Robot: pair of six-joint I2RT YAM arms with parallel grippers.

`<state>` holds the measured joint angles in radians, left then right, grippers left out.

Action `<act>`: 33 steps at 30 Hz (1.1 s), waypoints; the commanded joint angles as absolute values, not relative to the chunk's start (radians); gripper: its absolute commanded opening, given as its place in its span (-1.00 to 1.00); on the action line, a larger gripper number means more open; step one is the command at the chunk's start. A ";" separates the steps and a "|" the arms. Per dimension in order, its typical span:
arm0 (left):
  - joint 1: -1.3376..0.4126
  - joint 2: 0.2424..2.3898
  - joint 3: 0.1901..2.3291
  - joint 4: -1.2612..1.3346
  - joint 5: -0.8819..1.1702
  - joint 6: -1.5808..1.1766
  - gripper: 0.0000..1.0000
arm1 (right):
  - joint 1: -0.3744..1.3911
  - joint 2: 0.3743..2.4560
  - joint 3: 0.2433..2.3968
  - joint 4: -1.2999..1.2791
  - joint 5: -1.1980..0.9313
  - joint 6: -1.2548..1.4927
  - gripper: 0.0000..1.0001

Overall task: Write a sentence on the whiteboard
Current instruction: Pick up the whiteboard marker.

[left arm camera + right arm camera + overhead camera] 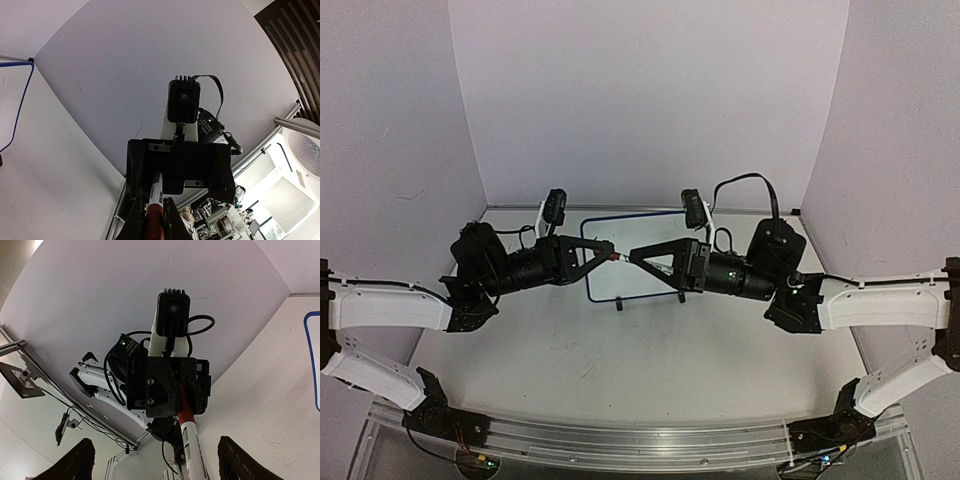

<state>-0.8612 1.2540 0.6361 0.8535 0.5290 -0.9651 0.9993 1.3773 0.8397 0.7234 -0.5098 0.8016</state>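
Meeting over the whiteboard (642, 232), both tools hide much of its face.
Left tool (609, 250) pinches a red-and-white marker (193, 452); right tool (638, 256) gapes wide around it. Barrel print is unreadable. The board stands mid-counter (620, 370).

I count two arms from my station: left arm (390, 305) and right arm (890, 300). They carry two grippers, left gripper (610, 250) and right gripper (633, 256), meeting at frame centre. There are two cameras, one wrist camera (554, 208) on each arm. One whiteboard (640, 285) has two black feet (620, 303). There is one red-and-white marker (619, 255) and one table (620, 370).
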 commanded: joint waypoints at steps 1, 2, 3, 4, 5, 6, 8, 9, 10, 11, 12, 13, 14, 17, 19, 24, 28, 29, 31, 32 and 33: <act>-0.874 1.279 0.687 0.852 0.510 -0.933 -1.00 | 1.001 1.395 0.886 0.794 -0.539 0.812 0.59; -0.875 1.284 0.690 0.852 0.508 -0.931 -1.00 | 1.001 1.397 0.886 0.795 -0.540 0.814 0.57; -0.876 1.289 0.692 0.851 0.508 -0.929 -1.00 | 1.001 1.397 0.886 0.796 -0.541 0.815 0.55; -0.877 1.293 0.692 0.849 0.508 -0.927 -1.00 | 1.000 1.397 0.885 0.798 -0.540 0.815 0.53; -0.877 1.297 0.691 0.847 0.508 -0.925 -1.00 | 1.000 1.397 0.885 0.800 -0.540 0.816 0.51; -0.877 1.299 0.691 0.845 0.507 -0.924 -1.00 | 1.000 1.397 0.884 0.801 -0.540 0.816 0.48; -0.878 1.303 0.688 0.837 0.505 -0.920 -1.00 | 1.001 1.397 0.882 0.802 -0.537 0.817 0.40; -0.879 1.304 0.689 0.834 0.505 -0.919 -1.00 | 1.001 1.397 0.881 0.803 -0.536 0.817 0.33; -0.879 1.305 0.690 0.830 0.504 -0.918 -1.00 | 1.000 1.397 0.879 0.804 -0.535 0.818 0.25; -0.878 1.306 0.690 0.828 0.504 -0.917 -1.00 | 1.000 1.397 0.877 0.804 -0.532 0.819 0.17; -0.878 1.307 0.690 0.827 0.504 -0.917 -1.00 | 1.001 1.397 0.875 0.806 -0.529 0.820 0.09; -0.878 1.307 0.690 0.827 0.503 -0.917 -1.00 | 1.001 1.397 0.873 0.809 -0.528 0.821 0.01; -0.878 1.307 0.691 0.827 0.502 -0.917 -1.00 | 1.001 1.398 0.872 0.809 -0.527 0.822 -0.05; -0.877 1.310 0.692 0.828 0.504 -0.919 -1.00 | 1.000 1.398 0.870 0.811 -0.525 0.825 -0.18; -0.877 1.311 0.695 0.828 0.505 -0.919 -1.00 | 1.001 1.402 0.870 0.811 -0.525 0.829 -0.22; -0.877 1.315 0.700 0.828 0.506 -0.918 -1.00 | 1.001 1.415 0.868 0.811 -0.524 0.838 -0.28; -0.878 1.319 0.706 0.825 0.510 -0.917 -1.00 | 1.001 1.420 0.866 0.811 -0.522 0.844 -0.29; -0.878 1.320 0.706 0.825 0.511 -0.917 -1.00 | 1.001 1.420 0.865 0.811 -0.521 0.845 -0.31; -0.878 1.319 0.706 0.823 0.511 -0.917 -1.00 | 1.001 1.420 0.863 0.810 -0.520 0.846 -0.35; -0.878 1.318 0.706 0.822 0.511 -0.917 -1.00 | 1.001 1.420 0.862 0.810 -0.519 0.847 -0.37; -0.877 1.318 0.706 0.821 0.511 -0.917 -1.00 | 1.001 1.419 0.862 0.811 -0.517 0.847 -0.41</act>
